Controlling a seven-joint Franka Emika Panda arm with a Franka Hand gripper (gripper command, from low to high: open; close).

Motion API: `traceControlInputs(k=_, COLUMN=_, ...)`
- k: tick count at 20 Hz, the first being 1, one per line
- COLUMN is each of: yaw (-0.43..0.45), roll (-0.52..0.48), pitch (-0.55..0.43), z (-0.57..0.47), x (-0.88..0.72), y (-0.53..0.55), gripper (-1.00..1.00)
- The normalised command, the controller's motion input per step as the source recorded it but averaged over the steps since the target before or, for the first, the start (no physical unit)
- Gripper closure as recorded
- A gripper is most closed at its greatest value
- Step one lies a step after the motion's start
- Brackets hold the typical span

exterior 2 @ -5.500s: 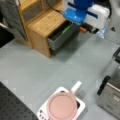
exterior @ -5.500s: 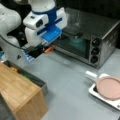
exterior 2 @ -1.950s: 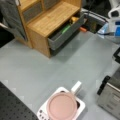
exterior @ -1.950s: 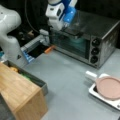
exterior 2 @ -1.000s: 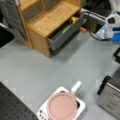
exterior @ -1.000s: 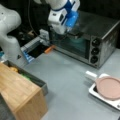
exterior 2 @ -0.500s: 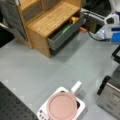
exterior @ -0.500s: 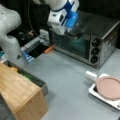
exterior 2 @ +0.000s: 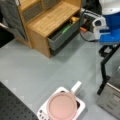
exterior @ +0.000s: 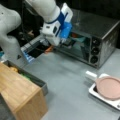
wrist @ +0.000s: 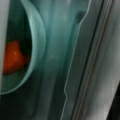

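Note:
My gripper, under a white and blue wrist, reaches into the open front of a silver toaster oven in a front view. The wrist view looks at a teal bowl from very near, with an orange item inside it. The bowl sits inside the oven, beside its metal frame. A bit of teal shows inside the oven. My fingers do not show in the wrist view. The wrist's blue part sits at a front view's right.
A wooden cabinet has an open drawer holding a yellow item and a green item. A pink plate lies on a white base. A small orange piece lies left of the oven.
Over the last seconds my arm moved from the drawer side rightward to the oven's opening. In the last second it has shifted clearly and come lower.

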Motion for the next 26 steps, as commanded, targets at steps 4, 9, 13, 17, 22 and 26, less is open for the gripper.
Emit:
traceControlInputs(k=4, yaw=0.026, roll=0.066, pitch=-0.145, z=-0.12, x=-0.09, y=-0.37, gripper=-1.00)
traceControlInputs(k=9, yaw=0.078, roll=0.006, pitch=-0.134, z=-0.14, x=-0.09, y=-0.41, gripper=-1.00)
traceControlInputs(k=13, yaw=0.104, roll=-0.045, pitch=-0.129, z=-0.17, x=-0.06, y=-0.34, gripper=-1.00)
traceControlInputs(k=17, yaw=0.098, roll=-0.090, pitch=-0.126, z=-0.19, x=0.01, y=-0.22, gripper=-1.00)
traceControlInputs(k=22, yaw=0.075, roll=-0.111, pitch=-0.139, z=-0.26, x=0.07, y=-0.01, gripper=-1.00)
traceControlInputs(k=26, yaw=0.047, roll=-0.059, pitch=-0.116, z=-0.19, x=0.04, y=0.16, gripper=-1.00)
